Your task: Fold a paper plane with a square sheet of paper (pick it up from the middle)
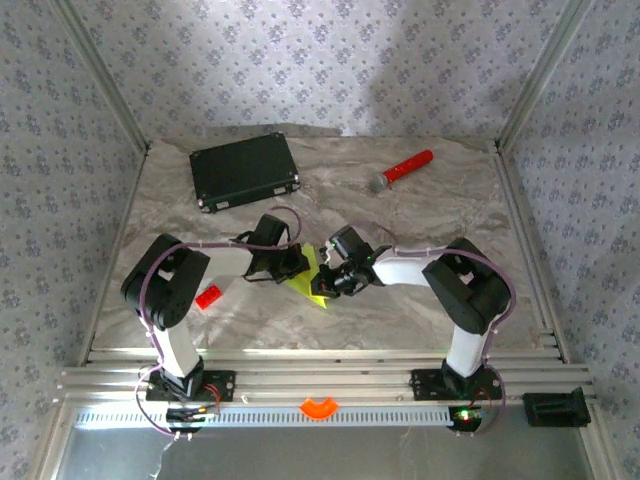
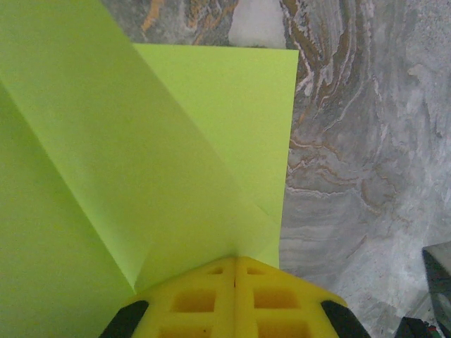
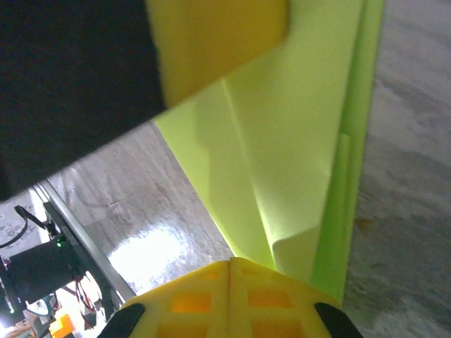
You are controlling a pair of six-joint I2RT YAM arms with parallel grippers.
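The square sheet of paper (image 1: 313, 281) is lime yellow-green and partly folded, with diagonal creases; it is held just above the table's middle between both arms. My left gripper (image 1: 296, 263) is shut on its left side. In the left wrist view the paper (image 2: 141, 141) fans out from the closed yellow fingertips of the left gripper (image 2: 235, 259). My right gripper (image 1: 331, 279) is shut on the paper's right side. In the right wrist view the folded layers (image 3: 289, 141) run up from the right gripper (image 3: 230, 261), and the left gripper's yellow finger (image 3: 211, 42) shows at the top.
A black case (image 1: 245, 170) lies at the back left and a red-handled microphone (image 1: 403, 170) at the back right. A small red block (image 1: 208, 296) sits beside the left arm. The marble-patterned table (image 1: 420, 220) is walled on three sides.
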